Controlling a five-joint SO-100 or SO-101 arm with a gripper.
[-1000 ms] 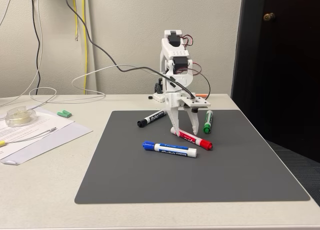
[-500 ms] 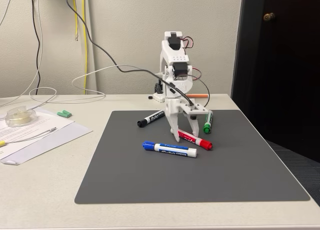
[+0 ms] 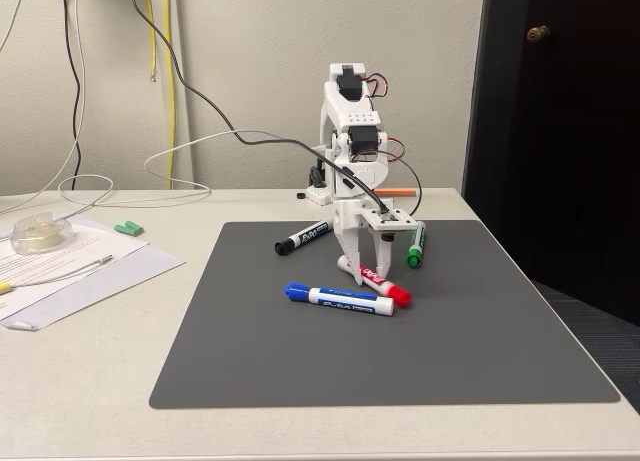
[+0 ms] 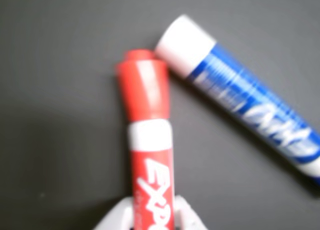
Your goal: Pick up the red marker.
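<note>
With the arm reaching down onto the gray mat (image 3: 300, 361), the gripper (image 3: 367, 266) is clamped on the red marker (image 3: 378, 280), fingers on either side of its barrel near the back end. Wrist view confirms: both white fingertips (image 4: 117, 217) press against the red marker (image 4: 150, 155), barrel running straight out from between them, cap pointing away from the camera.

Red marker lies low on the mat, cap toward the front right in the fixed view; can't tell if it's lifted off the surface yet. Its cap tip is touching or just beside the white end of the blue marker (image 3: 340, 297), which lies in front of it. In the wrist view the blue marker (image 4: 245, 98) angles off to the lower right.

Green marker (image 3: 414, 245) sits right of the gripper, apart. Black marker (image 3: 303, 237) lies to the left, behind. Papers (image 3: 80, 271) and a tape roll (image 3: 40, 233) are on the tabletop (image 3: 100, 381) far left.
</note>
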